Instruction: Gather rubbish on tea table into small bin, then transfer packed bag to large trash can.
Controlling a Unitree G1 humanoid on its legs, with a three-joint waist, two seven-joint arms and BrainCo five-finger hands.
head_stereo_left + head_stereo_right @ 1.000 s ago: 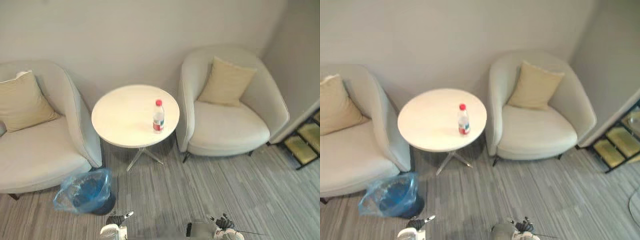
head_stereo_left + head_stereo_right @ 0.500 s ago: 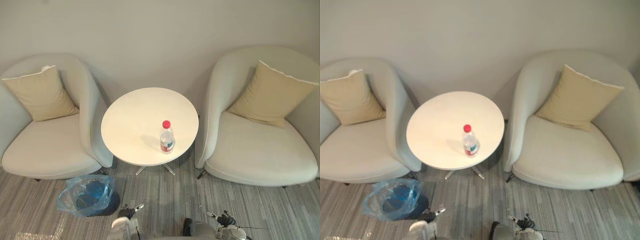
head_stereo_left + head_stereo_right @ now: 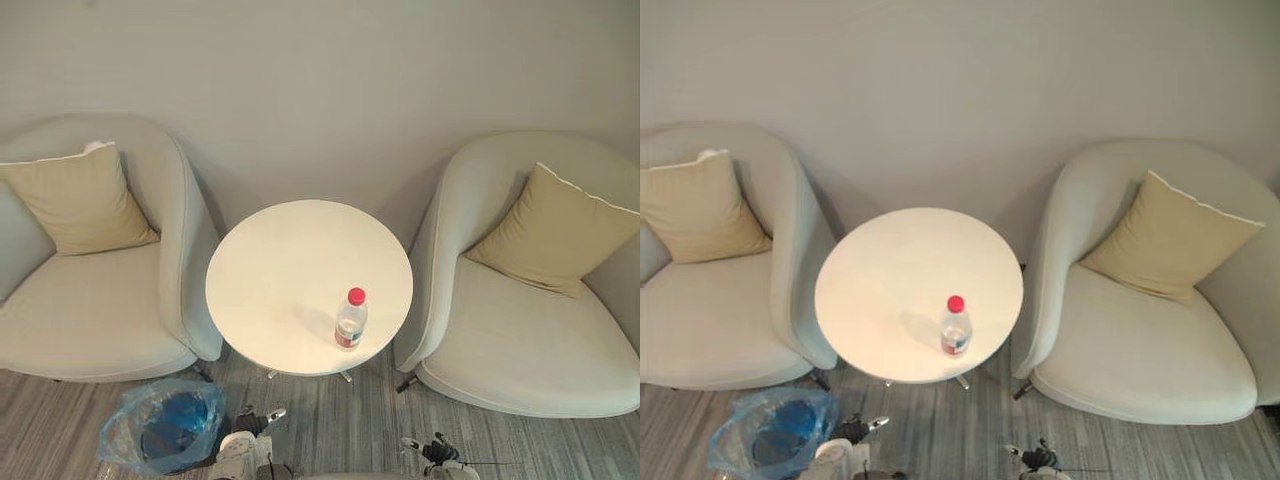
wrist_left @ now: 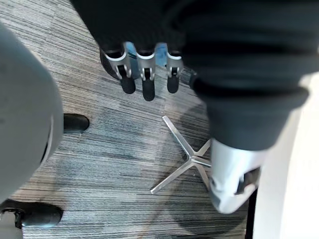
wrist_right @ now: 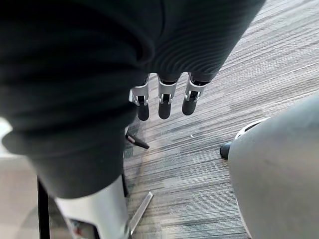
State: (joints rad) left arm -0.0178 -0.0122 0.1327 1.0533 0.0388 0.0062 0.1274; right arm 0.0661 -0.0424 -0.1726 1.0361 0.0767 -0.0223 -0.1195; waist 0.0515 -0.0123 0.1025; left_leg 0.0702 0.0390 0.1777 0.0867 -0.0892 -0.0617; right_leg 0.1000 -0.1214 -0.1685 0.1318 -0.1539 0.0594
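Observation:
A clear plastic bottle (image 3: 350, 320) with a red cap and red label stands upright near the front right edge of the round white tea table (image 3: 285, 265). On the floor to the table's front left stands the small dark bin (image 3: 168, 435), lined with a blue translucent bag. My left hand (image 4: 145, 82) hangs low over the carpet beside the table's metal foot (image 4: 187, 160), fingers straight and holding nothing. My right hand (image 5: 163, 102) also hangs over the carpet, fingers straight and empty. Both hands stay well short of the bottle.
A pale armchair (image 3: 90, 320) with a tan cushion (image 3: 80, 200) flanks the table on the left. A matching armchair (image 3: 530, 350) with a cushion (image 3: 560, 235) stands on the right. A grey wall rises behind, and striped grey carpet (image 3: 370, 420) lies in front.
The whole picture has shifted: the camera has turned and come nearer, so the table now sits central and lower. The bottle and the bin keep their places; both hanging hands have moved forward, nearer the table.

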